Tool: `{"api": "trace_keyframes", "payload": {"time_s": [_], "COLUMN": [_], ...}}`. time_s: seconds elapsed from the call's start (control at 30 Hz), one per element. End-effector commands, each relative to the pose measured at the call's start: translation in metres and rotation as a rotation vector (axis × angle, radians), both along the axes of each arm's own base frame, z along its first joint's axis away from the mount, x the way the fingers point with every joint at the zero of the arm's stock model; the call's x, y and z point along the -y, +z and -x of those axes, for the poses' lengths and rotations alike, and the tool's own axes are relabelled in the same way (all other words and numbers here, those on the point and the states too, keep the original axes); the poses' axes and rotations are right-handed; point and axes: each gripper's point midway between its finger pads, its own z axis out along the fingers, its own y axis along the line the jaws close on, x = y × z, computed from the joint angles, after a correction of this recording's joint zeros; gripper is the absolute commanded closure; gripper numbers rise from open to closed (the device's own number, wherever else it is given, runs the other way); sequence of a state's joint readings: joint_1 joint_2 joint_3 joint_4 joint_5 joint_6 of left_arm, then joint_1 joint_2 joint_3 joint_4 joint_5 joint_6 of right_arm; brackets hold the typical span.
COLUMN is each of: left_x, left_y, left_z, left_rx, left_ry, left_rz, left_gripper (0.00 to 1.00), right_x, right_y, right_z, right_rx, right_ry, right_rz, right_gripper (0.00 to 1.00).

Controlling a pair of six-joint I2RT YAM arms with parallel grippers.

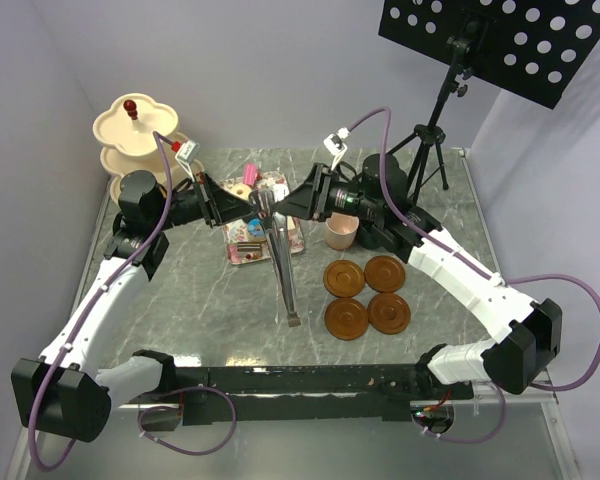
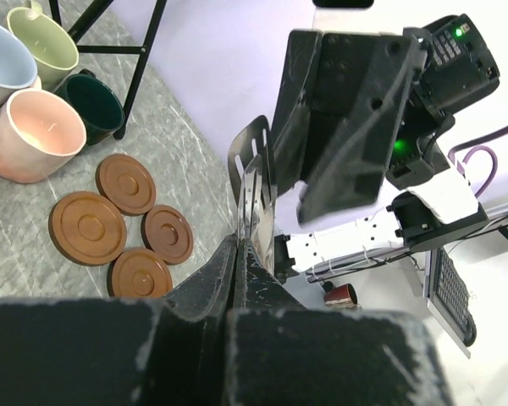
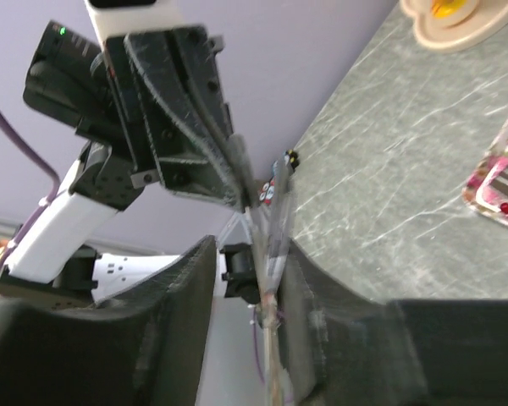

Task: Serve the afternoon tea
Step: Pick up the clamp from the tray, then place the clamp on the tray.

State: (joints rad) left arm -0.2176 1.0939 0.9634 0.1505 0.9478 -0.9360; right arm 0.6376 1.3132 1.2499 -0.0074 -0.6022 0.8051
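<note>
Pinching the tongs [image 1: 283,268] at top, our left claw [image 1: 250,205] faces the right claw [image 1: 283,203], spread astride them. Tongs hang lengthwise below both; cakes [image 1: 246,234] lie farther back on the table.

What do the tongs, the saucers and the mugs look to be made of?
Tongs: metal, likely steel; thin grey strips with a dull sheen.
Saucers: brown, matte, wood or plastic; concentric rings show.
Mugs: probably glazed ceramic; thick rims, soft gloss.

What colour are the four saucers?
The saucers are brown, best seen from the left wrist view.
</note>
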Motion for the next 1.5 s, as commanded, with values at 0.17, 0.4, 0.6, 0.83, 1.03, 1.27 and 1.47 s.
{"api": "trace_keyframes", "payload": {"time_s": [0.17, 0.4, 0.6, 0.83, 1.03, 1.27, 1.47], "left_x": [0.0, -0.004, -0.006, -0.004, 0.0, -0.004, -0.003], "left_y": [0.006, -0.004, -0.011, -0.003, 0.001, -0.032, -0.043], "left_z": [0.009, -0.001, -0.014, -0.02, -0.028, -0.058, -0.069], "left_rx": [0.049, 0.007, -0.051, -0.027, -0.022, -0.146, -0.182], "left_ry": [-0.023, 0.04, 0.079, 0.069, 0.073, 0.156, 0.171], "left_rz": [-0.009, -0.015, -0.013, -0.007, -0.005, -0.12, -0.122], "left_gripper": [0.99, 0.99, 0.99, 0.99, 0.99, 0.99, 0.99], "right_x": [0.011, 0.027, 0.036, 0.025, -0.006, -0.025, -0.02], "right_y": [0.045, 0.056, 0.07, 0.057, 0.047, 0.059, 0.074], "right_z": [0.001, 0.001, 0.012, 0.016, 0.026, 0.052, 0.067], "right_rx": [0.123, 0.162, 0.184, 0.134, 0.108, 0.125, 0.159], "right_ry": [-0.008, -0.061, -0.015, 0.06, 0.177, 0.278, 0.327], "right_rz": [-0.092, -0.104, -0.147, -0.133, -0.109, -0.144, -0.154], "right_gripper": [0.99, 1.0, 1.0, 1.0, 1.0, 1.0, 1.0]}}
